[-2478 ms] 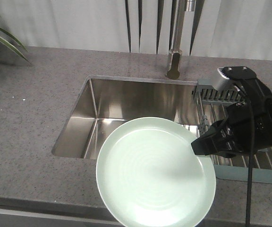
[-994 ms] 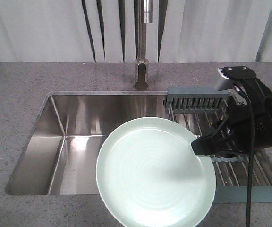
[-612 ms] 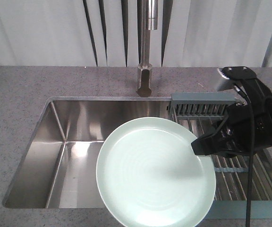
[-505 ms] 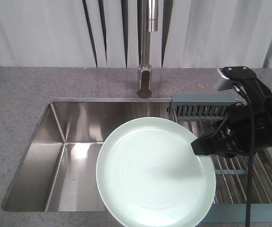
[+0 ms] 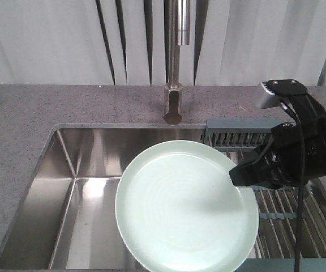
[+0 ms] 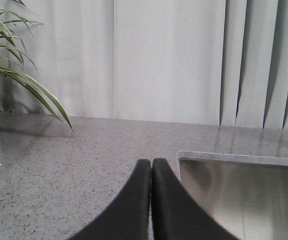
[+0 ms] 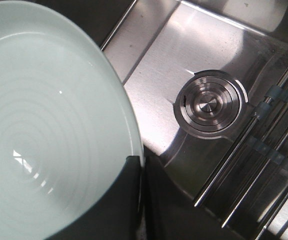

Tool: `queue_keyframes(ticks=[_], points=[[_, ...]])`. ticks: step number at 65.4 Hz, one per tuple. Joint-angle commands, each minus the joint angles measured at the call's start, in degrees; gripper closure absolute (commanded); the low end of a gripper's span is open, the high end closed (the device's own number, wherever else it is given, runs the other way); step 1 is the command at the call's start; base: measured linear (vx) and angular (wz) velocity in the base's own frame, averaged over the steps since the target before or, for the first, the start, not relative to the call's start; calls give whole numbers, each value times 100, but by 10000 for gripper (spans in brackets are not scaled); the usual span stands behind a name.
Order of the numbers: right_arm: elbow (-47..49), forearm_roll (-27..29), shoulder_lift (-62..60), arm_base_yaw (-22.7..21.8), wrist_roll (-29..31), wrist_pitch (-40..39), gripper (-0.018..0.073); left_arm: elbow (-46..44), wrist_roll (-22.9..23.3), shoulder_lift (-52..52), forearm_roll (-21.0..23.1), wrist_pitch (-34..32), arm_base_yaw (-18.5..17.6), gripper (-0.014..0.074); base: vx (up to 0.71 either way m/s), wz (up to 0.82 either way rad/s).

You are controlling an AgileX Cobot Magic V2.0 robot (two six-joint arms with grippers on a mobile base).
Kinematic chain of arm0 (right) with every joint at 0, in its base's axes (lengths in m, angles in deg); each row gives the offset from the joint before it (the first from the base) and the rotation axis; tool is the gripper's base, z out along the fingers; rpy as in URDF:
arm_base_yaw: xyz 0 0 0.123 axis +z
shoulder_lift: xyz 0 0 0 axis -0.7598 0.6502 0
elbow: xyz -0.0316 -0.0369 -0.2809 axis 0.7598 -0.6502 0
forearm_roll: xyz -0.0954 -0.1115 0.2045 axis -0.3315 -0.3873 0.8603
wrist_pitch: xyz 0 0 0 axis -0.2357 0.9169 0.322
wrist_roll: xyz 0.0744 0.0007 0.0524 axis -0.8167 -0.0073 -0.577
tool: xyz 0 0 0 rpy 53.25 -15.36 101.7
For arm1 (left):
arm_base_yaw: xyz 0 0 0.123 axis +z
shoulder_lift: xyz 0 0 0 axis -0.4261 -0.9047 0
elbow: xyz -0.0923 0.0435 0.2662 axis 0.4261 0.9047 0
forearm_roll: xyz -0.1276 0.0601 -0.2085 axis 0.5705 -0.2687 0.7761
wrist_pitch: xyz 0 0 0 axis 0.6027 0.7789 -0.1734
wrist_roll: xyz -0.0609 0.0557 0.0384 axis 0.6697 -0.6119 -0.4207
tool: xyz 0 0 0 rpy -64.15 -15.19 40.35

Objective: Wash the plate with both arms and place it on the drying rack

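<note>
Left gripper [image 6: 151, 200]: smooth black curved fingers are pressed together, empty.
Sink [image 5: 84, 170]: rectangular, brushed steel.
Plate [image 5: 180, 209]: round, glossy mint, is held over the sink.
Right gripper [image 5: 245, 175]: is clamped on the plate's right rim.
Drying rack [image 5: 273, 207]: thin metal rods, grey-blue frame.

A smooth, pale mint-green plate [image 5: 185, 207] with a shallow raised rim fills the lower centre of the front view, face up. The black right gripper [image 5: 237, 177] pinches its right edge. The drying rack [image 5: 279, 209], metal rods with a grey-blue slotted upright, lies at lower right. The left gripper [image 6: 150, 195] is closed, fingers touching.
</note>
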Motion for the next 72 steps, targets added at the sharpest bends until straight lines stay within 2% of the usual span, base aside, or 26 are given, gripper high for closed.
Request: queue_keyframes(ticks=[1,72], points=[[137,263,-154,-17,24,-121,561,-123,50,85,14,-448,-19,603,4,-1],[137,263,-154,-17,24,-121,561,-123,50,85,14,-448,-19,603,1,-1]])
